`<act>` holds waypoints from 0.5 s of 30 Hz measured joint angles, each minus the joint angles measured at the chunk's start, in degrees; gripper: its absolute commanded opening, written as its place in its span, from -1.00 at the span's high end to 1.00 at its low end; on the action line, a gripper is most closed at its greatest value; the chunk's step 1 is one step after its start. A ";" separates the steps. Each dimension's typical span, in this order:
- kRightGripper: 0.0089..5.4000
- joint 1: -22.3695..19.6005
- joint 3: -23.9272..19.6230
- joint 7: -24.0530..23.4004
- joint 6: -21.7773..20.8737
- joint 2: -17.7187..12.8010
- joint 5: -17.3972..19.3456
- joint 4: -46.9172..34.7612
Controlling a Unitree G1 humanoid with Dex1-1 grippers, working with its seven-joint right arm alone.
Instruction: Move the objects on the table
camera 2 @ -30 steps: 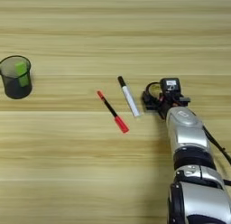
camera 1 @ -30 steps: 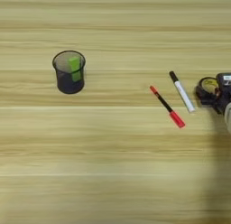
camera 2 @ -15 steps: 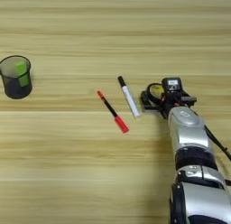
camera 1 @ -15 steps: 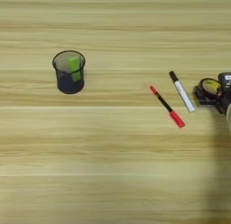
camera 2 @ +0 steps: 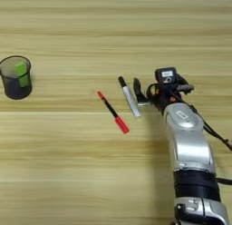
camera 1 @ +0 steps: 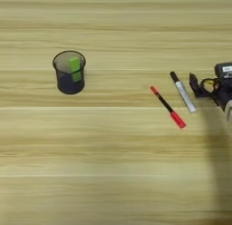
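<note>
my gripper (camera 2: 144,90): raised a little above the table (camera 2: 68,165) just right of the marker. One black finger (camera 2: 137,90) sticks out on the marker side, the rest is bunched under the wrist block, and there's a bit of table showing between them. I'm spread open, not clamped on anything.

black loop (camera 1: 208,85): just part of my own gripper, with the table showing through it. My hand isn't parked there, it's moving, and nothing is gripped.

marker (camera 2: 129,96): white body, black cap pointing away from me, lying flat and slanted, just beside my outer finger. Not touching.

pen (camera 2: 112,111): thin, black shaft with red ends, lying flat left of the marker at roughly the same slant, a small gap between them. Probably just laid out side by side for easy picking.

mesh cup (camera 1: 69,72): upright, way over on the left, well apart from everything else.

green stick (camera 1: 75,69): standing inside the cup, leaning on its wall, which is the only thing keeping it up.

count: one marker, one pen, one cup, one stick. Four things, one arm (camera 2: 188,147).
</note>
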 measured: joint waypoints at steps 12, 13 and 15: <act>-0.99 4.64 2.72 1.65 4.36 2.12 0.51 -4.78; -0.99 4.71 2.77 1.68 4.37 2.12 0.51 -4.78; -0.99 4.77 3.06 1.97 4.39 2.25 0.52 -4.72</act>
